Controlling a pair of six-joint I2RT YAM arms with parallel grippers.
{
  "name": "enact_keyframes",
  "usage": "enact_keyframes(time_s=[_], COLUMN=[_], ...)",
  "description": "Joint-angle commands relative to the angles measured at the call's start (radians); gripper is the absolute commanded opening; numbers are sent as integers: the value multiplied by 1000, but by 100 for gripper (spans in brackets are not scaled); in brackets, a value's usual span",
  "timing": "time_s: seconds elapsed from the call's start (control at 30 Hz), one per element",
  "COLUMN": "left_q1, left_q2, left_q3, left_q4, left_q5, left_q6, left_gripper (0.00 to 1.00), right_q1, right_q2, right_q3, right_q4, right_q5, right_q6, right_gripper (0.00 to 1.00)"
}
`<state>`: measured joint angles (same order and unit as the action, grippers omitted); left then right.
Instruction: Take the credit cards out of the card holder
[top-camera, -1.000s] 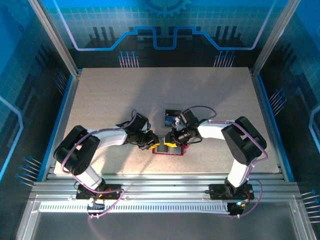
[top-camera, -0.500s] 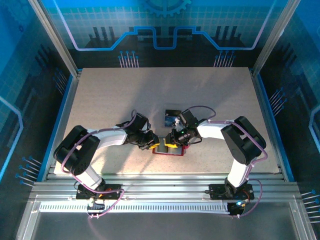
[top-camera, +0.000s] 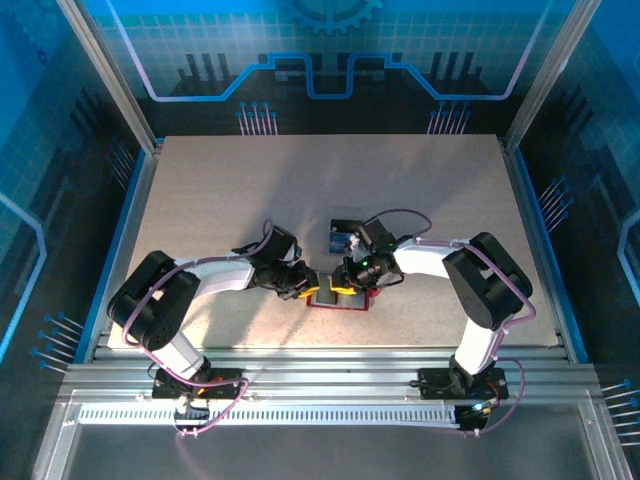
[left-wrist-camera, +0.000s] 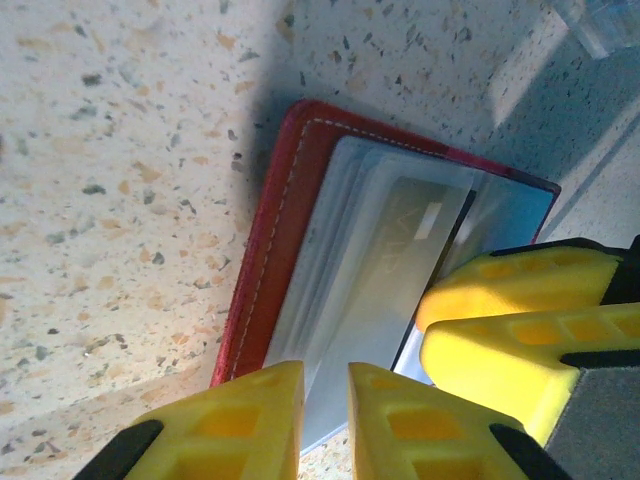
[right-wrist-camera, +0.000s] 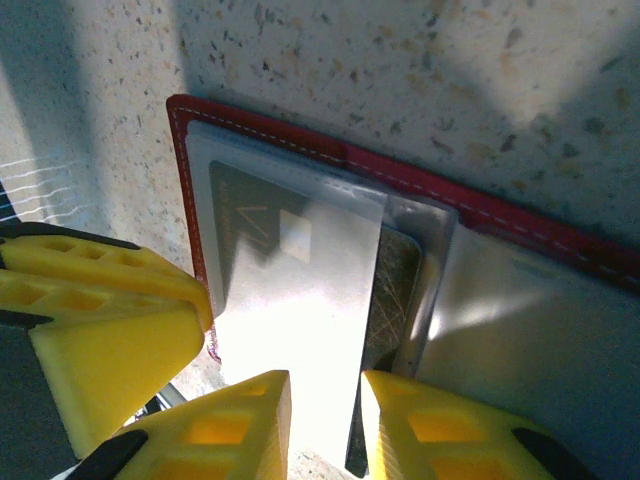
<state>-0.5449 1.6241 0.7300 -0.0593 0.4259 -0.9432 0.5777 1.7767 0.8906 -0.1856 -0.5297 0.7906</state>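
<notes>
Top: the card holder (top-camera: 338, 299) lies open and flat on the surface (top-camera: 220, 200), near the front edge at centre. The left end effector (top-camera: 306, 290) is on its left side and the right end effector (top-camera: 347, 284) on its right. A dark-blue card (top-camera: 347, 236) lies just behind the holder, apart from it.

Left wrist: the left fingers (left-wrist-camera: 240, 425) are a narrow gap apart over the holder's near edge. Can't tell if they grip it. A pale card (left-wrist-camera: 400, 260) sits in the inner pocket.

Right wrist: the right fingers (right-wrist-camera: 440, 430) are slightly parted, and the pale card runs down into the gap. Can't tell if it's clamped. A darker card (right-wrist-camera: 400, 290) is tucked under it, still in the pocket.
</notes>
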Motion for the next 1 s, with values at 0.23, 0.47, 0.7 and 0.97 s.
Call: enact_keyframes(time_s=[0.23, 0.47, 0.7, 0.97], left_q1=[7, 7, 8, 8], left_q2=[37, 31, 31, 27], left_q3=[-33, -48, -43, -37], left_q4=[41, 44, 42, 37], left_q5=[7, -3, -1, 2], left_q6=[-4, -8, -7, -7], left_gripper=[19, 19, 19, 19], right_q1=[-2, -7, -13, -18], right_q2=[-35, -39, -49, -59], right_q3=[11, 13, 9, 7], right_q4=[-70, -80, -91, -95], right_q5=[45, 46, 50, 53], right_q6=[-31, -37, -45, -48], right_gripper=[28, 28, 28, 28])
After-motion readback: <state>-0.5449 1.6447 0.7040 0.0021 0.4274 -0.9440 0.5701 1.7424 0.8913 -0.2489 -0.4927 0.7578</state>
